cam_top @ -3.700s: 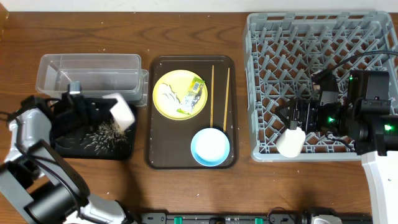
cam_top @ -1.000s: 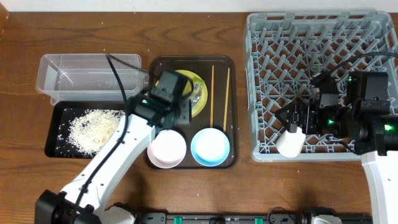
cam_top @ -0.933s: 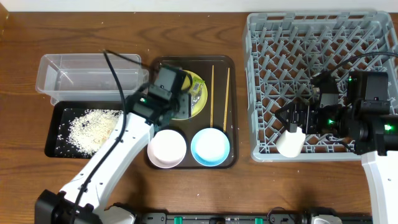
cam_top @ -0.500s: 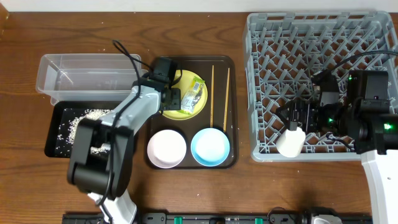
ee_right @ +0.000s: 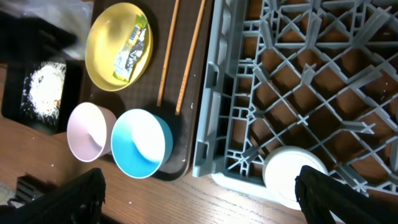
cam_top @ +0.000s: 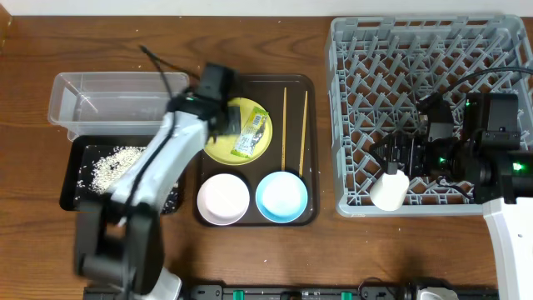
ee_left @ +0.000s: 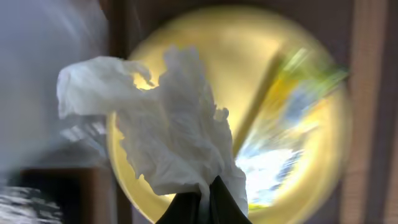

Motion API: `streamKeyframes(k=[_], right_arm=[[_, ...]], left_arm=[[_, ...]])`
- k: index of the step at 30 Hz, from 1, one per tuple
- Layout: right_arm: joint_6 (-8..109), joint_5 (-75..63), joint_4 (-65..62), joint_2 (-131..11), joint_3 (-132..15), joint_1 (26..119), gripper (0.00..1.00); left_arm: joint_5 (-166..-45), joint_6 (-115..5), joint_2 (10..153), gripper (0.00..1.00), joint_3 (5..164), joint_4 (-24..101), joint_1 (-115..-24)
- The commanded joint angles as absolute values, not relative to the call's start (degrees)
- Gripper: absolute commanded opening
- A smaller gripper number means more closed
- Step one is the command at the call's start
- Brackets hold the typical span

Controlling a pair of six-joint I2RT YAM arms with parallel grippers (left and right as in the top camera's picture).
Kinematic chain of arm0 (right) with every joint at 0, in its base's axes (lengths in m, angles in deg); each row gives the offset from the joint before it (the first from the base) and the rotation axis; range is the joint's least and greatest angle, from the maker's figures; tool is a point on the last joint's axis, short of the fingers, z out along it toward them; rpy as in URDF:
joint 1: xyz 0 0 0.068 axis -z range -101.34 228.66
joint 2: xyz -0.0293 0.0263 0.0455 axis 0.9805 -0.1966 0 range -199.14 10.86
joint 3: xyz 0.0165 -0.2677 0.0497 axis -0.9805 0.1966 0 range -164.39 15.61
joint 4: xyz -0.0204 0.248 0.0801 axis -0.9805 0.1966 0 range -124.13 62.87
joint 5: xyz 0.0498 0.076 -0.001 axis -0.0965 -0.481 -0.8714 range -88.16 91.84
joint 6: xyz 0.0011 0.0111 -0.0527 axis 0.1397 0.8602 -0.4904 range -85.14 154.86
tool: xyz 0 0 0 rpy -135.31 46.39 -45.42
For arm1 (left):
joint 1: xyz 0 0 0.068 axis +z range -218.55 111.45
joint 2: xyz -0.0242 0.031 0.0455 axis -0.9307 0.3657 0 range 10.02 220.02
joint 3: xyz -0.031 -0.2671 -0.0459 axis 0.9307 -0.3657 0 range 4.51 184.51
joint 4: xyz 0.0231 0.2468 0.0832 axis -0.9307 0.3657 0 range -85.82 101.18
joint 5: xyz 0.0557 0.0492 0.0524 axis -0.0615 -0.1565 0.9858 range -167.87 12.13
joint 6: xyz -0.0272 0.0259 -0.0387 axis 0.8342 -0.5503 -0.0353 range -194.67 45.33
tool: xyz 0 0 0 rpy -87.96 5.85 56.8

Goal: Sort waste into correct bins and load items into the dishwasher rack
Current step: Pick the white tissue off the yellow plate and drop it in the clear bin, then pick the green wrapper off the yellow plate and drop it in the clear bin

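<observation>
step: we judge this as waste sorting; the left claw [ee_left: 200, 205] is pinched on a crumpled white tissue [ee_left: 168, 130], lifted above the yellow plate [cam_top: 220, 143]
wrapper: the green-and-white wrapper [cam_top: 251, 133] lies on that plate
right claw: the right claw [cam_top: 387, 157] is spread wide and holds nothing, over the dishwasher rack [cam_top: 433, 50]
next: we'd carry the tissue left, probably to the clear tub [cam_top: 117, 79], since the black tray [cam_top: 67, 200] holds rice [cam_top: 108, 162]; open only once over it
</observation>
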State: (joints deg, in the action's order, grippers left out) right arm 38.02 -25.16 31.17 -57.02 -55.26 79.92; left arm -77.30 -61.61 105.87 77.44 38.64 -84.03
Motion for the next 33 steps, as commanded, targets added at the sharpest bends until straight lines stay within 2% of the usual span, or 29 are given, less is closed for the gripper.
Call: streamKeyframes(k=[1, 4, 7, 9, 12, 16, 22, 25, 33], right_arm=[[36.9, -25.2, 31.5, -57.2, -55.8, 79.3, 0.96], [36.9, -25.2, 31.5, -57.2, -55.8, 79.3, 0.96], [36.9, -25.2, 31.4, -57.2, -55.8, 79.3, 0.96], [36.9, -25.2, 31.5, -57.2, -55.8, 79.3, 0.96], [36.9, -25.2, 32.3, -57.2, -55.8, 79.3, 0.96], [36.9, -25.2, 33.0, -57.2, -55.8, 79.3, 0.96], [36.9, -25.2, 32.5, -57.2, -55.8, 79.3, 0.97], [36.9, -25.2, 32.5, -57.3, -55.8, 79.3, 0.97], [36.9, -25.2, 32.9, -57.3, -55.8, 79.3, 0.96]], left_arm=[[-71.9, -62.0, 100.0, 0.06, 79.8, 38.5, -80.1], [-67.5, -62.5, 100.3, 0.06, 79.6, 37.4, -74.7], [-71.5, -64.4, 104.8, 0.17, 79.0, 33.3, -68.8], [-76.8, -65.3, 107.9, 0.46, 79.0, 32.4, -66.7], [-83.1, -65.5, 108.6, 0.59, 79.2, 32.8, -66.1], [-84.8, -65.5, 105.4, 0.61, 79.5, 34.0, -69.3], [-84.6, -69.5, 104.6, 0.61, 78.5, 39.3, -82.5], [-79.2, -71.1, 108.1, 0.61, 76.5, 39.1, -87.9], [-77.4, -71.1, 119.4, 0.6, 76.0, 38.7, -90.8]])
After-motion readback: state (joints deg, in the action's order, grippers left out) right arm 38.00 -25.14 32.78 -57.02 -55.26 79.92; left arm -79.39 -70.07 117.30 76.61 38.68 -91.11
